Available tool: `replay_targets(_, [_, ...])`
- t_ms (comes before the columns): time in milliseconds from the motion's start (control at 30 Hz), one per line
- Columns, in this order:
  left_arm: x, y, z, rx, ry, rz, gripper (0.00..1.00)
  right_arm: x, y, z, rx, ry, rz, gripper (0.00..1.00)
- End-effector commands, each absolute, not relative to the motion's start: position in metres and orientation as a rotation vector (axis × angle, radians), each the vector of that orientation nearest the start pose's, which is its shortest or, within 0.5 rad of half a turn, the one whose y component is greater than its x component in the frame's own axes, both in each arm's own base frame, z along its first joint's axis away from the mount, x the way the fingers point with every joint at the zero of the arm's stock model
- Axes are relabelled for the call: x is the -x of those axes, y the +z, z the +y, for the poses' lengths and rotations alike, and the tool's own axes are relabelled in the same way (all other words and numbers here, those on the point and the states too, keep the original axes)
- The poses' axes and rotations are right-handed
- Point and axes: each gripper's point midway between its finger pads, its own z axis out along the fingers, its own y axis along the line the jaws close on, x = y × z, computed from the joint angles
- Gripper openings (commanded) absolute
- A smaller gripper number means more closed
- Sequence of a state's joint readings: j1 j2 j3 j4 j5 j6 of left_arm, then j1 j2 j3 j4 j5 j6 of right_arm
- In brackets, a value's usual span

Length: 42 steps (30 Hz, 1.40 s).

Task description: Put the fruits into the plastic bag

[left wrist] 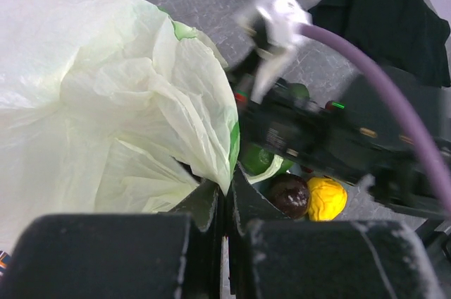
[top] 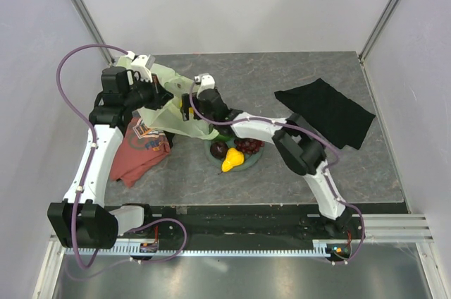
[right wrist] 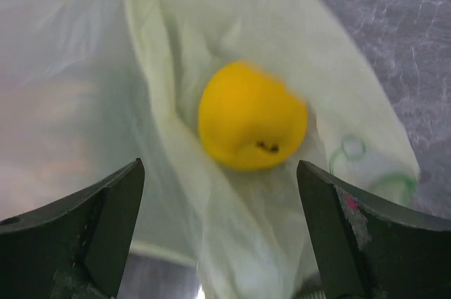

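Plastic bag (top: 163, 73), one yellow fruit (right wrist: 252, 117) inside, several fruits (top: 232, 160) visible on plate (top: 253, 160)

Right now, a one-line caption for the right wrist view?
Open right gripper over the yellow-orange fruit resting in the folds of the plastic bag.

The grey bench (top: 296, 172) carried a red T-shirt (top: 137, 154) at left, a plastic bag (top: 168, 80) upper left, a plate (top: 254, 159) at centre, and a black cloth (top: 328, 112) upper right.

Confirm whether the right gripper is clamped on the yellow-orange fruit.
No: the right gripper stands wide open, the yellow-orange fruit lying free on the plastic bag.
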<state>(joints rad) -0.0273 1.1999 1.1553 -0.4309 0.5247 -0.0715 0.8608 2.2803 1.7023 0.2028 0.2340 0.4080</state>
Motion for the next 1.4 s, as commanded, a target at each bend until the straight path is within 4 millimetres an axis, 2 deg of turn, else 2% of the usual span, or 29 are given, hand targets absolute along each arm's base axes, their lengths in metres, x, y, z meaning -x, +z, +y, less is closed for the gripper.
replay_targets(0, [-0.358,0.275,-0.093,-0.240,-0.570,1.981,0.02,-0.393,0.201,0.474,0.352,0.823,1.686,0.96])
replay_targets(33, [-0.359,0.274,-0.093,-0.239,-0.568,1.982,0.02,-0.384,0.209,0.473,0.374,0.836,1.665,0.96])
replay_targets(67, [-0.358,0.275,-0.093,-0.242,-0.571,1.980,0.01,-0.375,0.236,0.467,0.385,0.847,1.604,0.96])
replay_targets(100, [-0.359,0.274,-0.092,-0.239,-0.569,1.983,0.02,-0.367,0.229,0.461,0.402,0.834,1.617,0.96])
replay_targets(133, [-0.359,0.274,-0.092,-0.236,-0.564,1.982,0.01,-0.357,0.251,0.454,0.401,0.847,1.581,0.96])
replay_targets(167, [-0.359,0.274,-0.091,-0.236,-0.562,1.983,0.01,-0.354,0.254,0.447,0.390,0.833,1.581,0.96])
replay_targets(200, [-0.359,0.273,-0.090,-0.233,-0.556,1.985,0.02,-0.349,0.244,0.437,0.387,0.813,1.612,0.96])
replay_targets(233, [-0.360,0.273,-0.089,-0.230,-0.545,1.986,0.02,-0.344,0.255,0.425,0.372,0.799,1.613,0.96])
replay_targets(367, [-0.361,0.271,-0.086,-0.227,-0.532,1.992,0.02,-0.339,0.233,0.378,0.315,0.617,1.756,0.96])
replay_targets(433, [-0.360,0.273,-0.087,-0.227,-0.534,1.989,0.02,-0.336,0.221,0.353,0.316,0.497,1.852,0.90])
replay_targets(500, [-0.360,0.272,-0.087,-0.229,-0.537,1.990,0.01,-0.331,0.215,0.342,0.336,0.442,1.902,0.84])
replay_targets(533, [-0.360,0.272,-0.087,-0.227,-0.539,1.992,0.02,-0.322,0.204,0.331,0.356,0.400,1.966,0.81])
replay_targets(667, [-0.360,0.272,-0.088,-0.229,-0.539,1.991,0.01,-0.306,0.191,0.308,0.335,0.353,2.058,0.79])
replay_targets(767, [-0.360,0.272,-0.088,-0.229,-0.544,1.990,0.01,-0.291,0.182,0.306,0.369,0.402,2.092,0.78])
replay_targets(900, [-0.360,0.272,-0.088,-0.229,-0.548,1.992,0.02,-0.279,0.173,0.327,0.462,0.431,2.109,0.78])
replay_targets(933, [-0.360,0.272,-0.089,-0.229,-0.550,1.993,0.02,-0.278,0.162,0.332,0.493,0.417,2.134,0.80])
replay_targets(967, [-0.360,0.272,-0.089,-0.230,-0.550,1.991,0.01,-0.278,0.166,0.340,0.505,0.424,2.126,0.80])
replay_targets(1000, [-0.360,0.272,-0.089,-0.231,-0.551,1.991,0.02,-0.275,0.154,0.346,0.534,0.406,2.147,0.82])
replay_targets(1067, [-0.360,0.271,-0.089,-0.230,-0.552,1.993,0.01,-0.279,0.154,0.353,0.531,0.385,2.148,0.86])
replay_targets(1133, [-0.360,0.270,-0.089,-0.229,-0.552,1.997,0.02,-0.279,0.139,0.353,0.539,0.339,2.187,0.88])
replay_targets(1367, [-0.361,0.271,-0.090,-0.233,-0.559,1.994,0.02,-0.282,0.120,0.357,0.545,0.296,2.231,0.90])
